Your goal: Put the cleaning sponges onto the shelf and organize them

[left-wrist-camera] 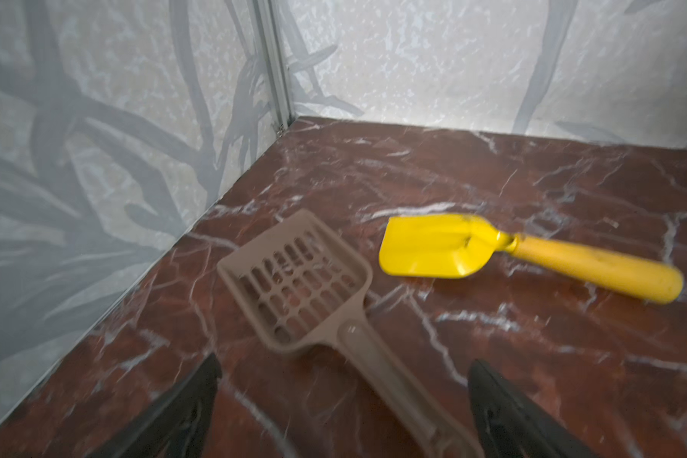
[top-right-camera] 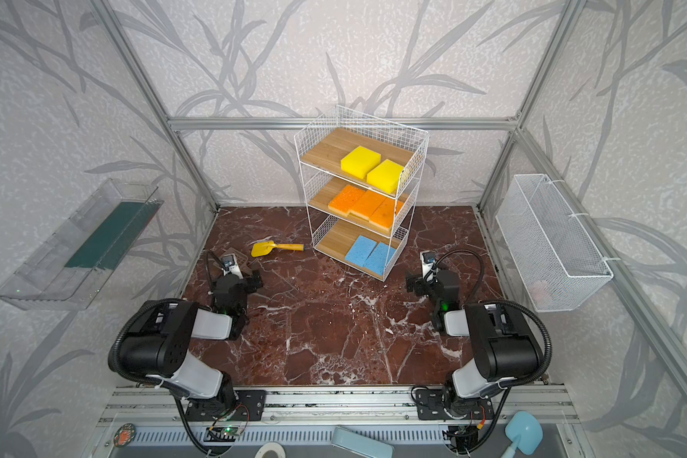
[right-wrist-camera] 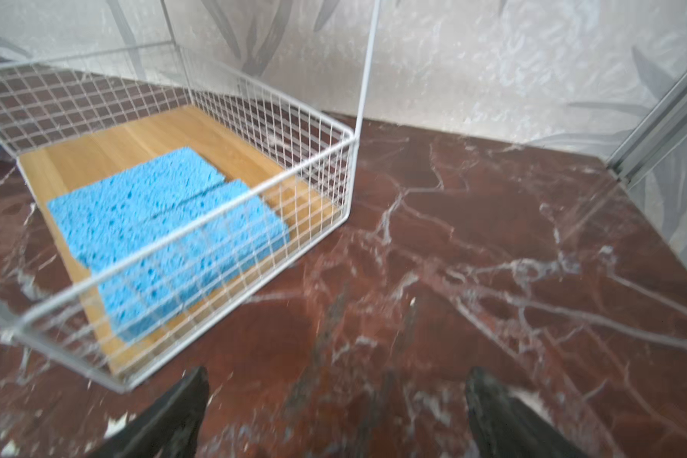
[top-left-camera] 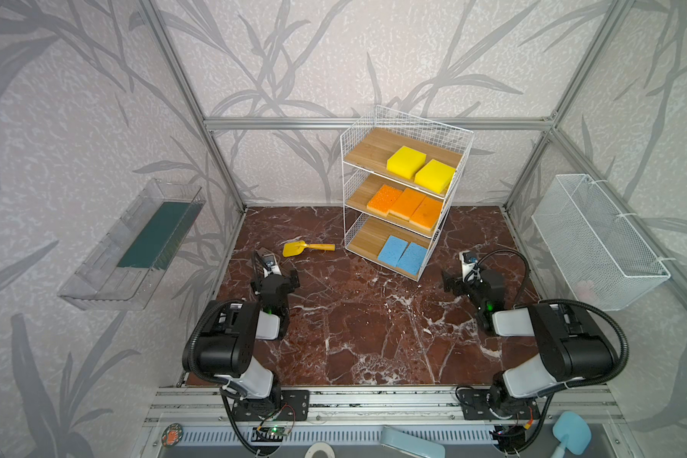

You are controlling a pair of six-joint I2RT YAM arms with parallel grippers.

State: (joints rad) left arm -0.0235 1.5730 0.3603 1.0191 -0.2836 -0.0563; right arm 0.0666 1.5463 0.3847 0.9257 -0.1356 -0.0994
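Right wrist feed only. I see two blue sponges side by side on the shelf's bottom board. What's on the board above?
Observer: Three orange sponges in a row on the middle board of the shelf.
Operator: Top board?
Observer: Two yellow sponges, side by side.
Operator: Anything on the table left of the shelf?
Observer: A yellow scoop lies on the table, and a brown slotted scoop lies nearer the left wall.
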